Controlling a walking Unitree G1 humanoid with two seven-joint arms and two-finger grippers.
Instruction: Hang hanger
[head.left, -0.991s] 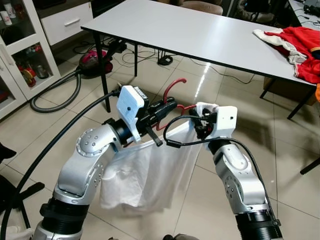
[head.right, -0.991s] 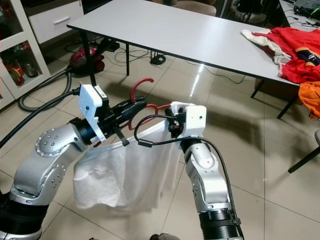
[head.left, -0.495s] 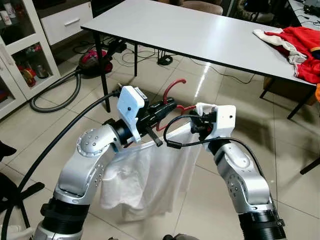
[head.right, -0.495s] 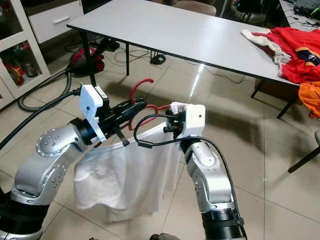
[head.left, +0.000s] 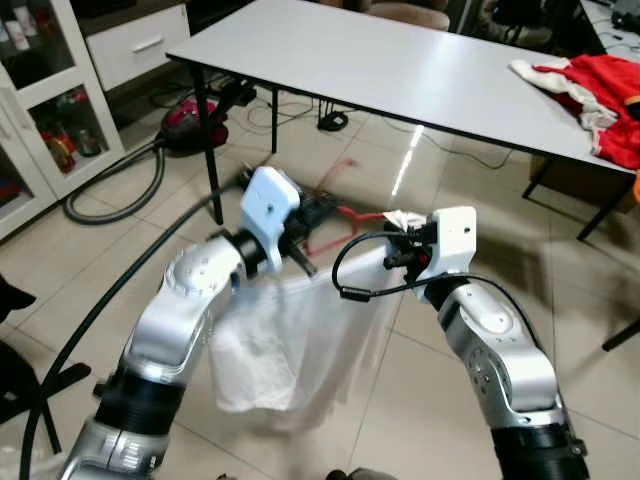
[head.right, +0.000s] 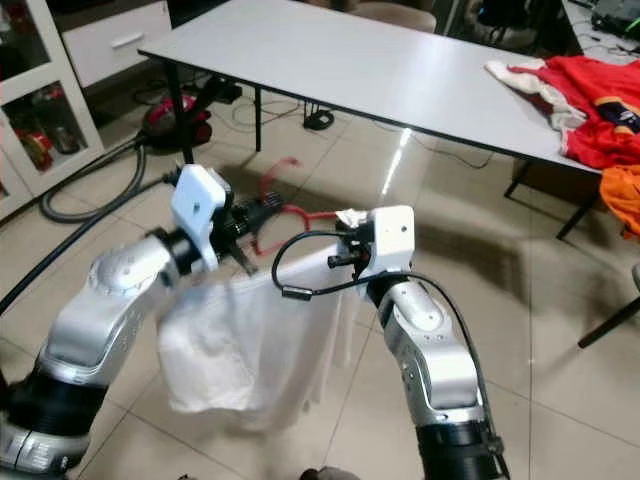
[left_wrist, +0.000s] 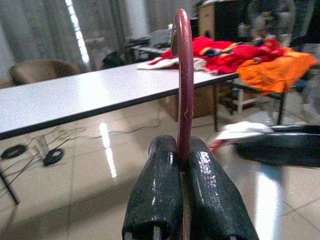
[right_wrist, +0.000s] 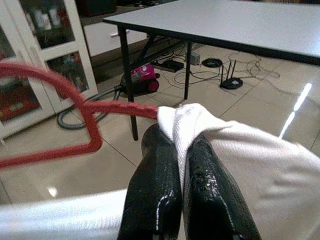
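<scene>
Floor: glossy beige tiles (head.left: 600, 400) beneath both raised arms.
Table: long white table (head.left: 400, 65) beyond the hands, red clothes (head.right: 590, 90) heaped at its far right end.
Room: glass-door cabinet (head.left: 40, 90) and a vacuum cleaner (head.left: 190, 120) beyond the left hand.
Left hand (left_wrist: 181, 165): fingers pressed together on the red hanger (left_wrist: 184, 80) just below its hook.
Right hand (right_wrist: 181, 150): fingers clamped on the white garment (right_wrist: 235, 150) draped on the hanger, hanging below both hands.
Hard to make out: left arm and hook are motion-blurred in the head views.
</scene>
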